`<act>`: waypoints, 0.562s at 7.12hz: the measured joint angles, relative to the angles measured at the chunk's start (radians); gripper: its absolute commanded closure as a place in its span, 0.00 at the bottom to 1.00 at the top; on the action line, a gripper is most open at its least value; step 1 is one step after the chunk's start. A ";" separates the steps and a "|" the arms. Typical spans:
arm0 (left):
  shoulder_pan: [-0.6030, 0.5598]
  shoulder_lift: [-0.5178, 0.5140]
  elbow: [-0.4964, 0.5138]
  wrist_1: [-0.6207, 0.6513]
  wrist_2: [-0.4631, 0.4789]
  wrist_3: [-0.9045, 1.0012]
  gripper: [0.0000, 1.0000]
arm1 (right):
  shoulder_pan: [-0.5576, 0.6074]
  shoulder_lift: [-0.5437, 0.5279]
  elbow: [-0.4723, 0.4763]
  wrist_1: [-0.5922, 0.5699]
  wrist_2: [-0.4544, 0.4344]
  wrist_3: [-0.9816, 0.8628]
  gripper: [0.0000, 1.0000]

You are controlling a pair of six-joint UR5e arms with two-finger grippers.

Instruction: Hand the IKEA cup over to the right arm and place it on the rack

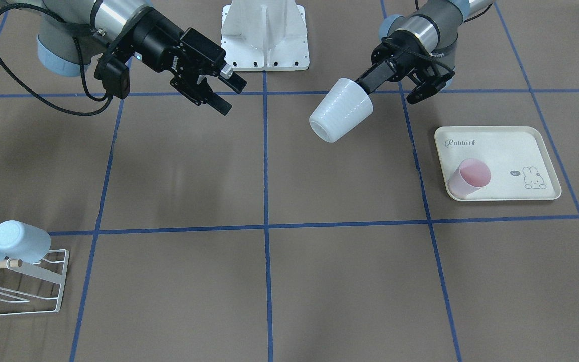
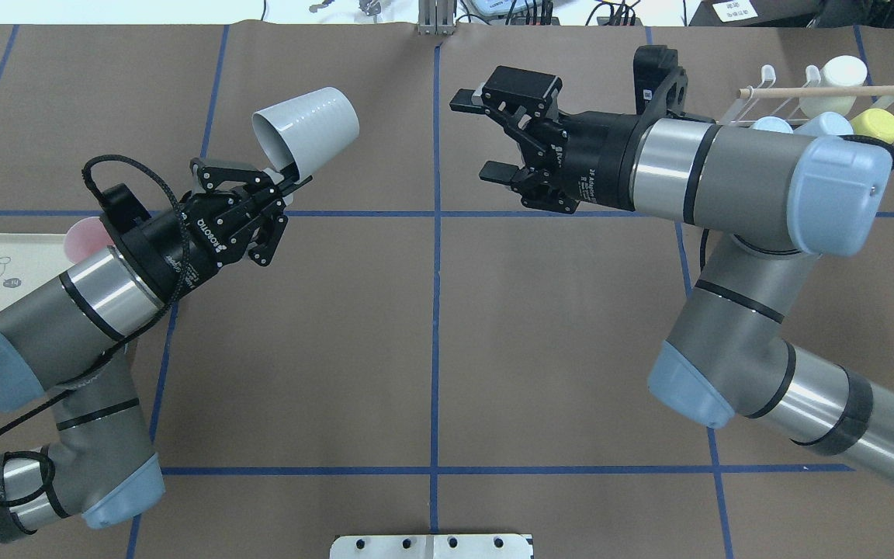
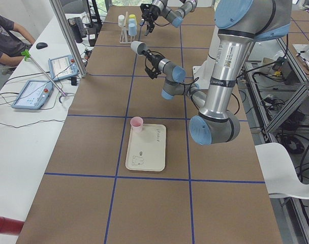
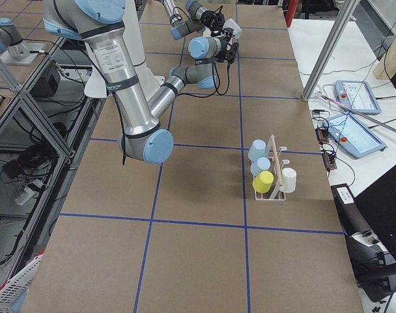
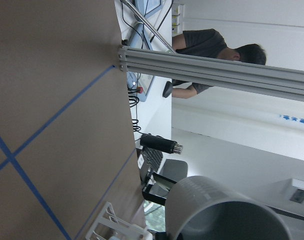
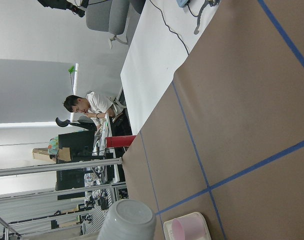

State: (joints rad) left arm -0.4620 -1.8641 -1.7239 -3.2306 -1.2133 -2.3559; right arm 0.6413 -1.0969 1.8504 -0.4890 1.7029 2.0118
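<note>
My left gripper (image 2: 289,175) is shut on the rim of a white ribbed IKEA cup (image 2: 307,128) and holds it tilted in the air, left of the table's middle. The cup also shows in the front-facing view (image 1: 341,110) and in the left wrist view (image 5: 217,210). My right gripper (image 2: 472,136) is open and empty. It points at the cup from across the centre line, a clear gap away. The right wrist view shows the cup's base (image 6: 127,220). The white wire rack (image 2: 765,85) stands at the far right and holds several cups.
A cream rabbit-print tray (image 1: 495,146) with a pink cup (image 1: 469,176) on it lies on the left arm's side. The rack (image 1: 43,281) carries a pale blue cup (image 1: 18,241) on a prong. A white mounting base (image 1: 264,35) stands at the robot's edge.
</note>
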 measured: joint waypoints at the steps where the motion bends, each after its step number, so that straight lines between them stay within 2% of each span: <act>1: 0.015 -0.010 0.003 -0.006 0.004 0.000 1.00 | -0.026 0.017 -0.006 0.001 -0.026 0.007 0.00; 4: 0.040 -0.041 0.010 -0.010 0.018 0.000 1.00 | -0.064 0.050 -0.017 0.002 -0.055 0.084 0.00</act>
State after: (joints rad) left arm -0.4217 -1.9049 -1.7143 -3.2411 -1.1955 -2.3562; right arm 0.5775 -1.0470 1.8336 -0.4874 1.6481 2.0960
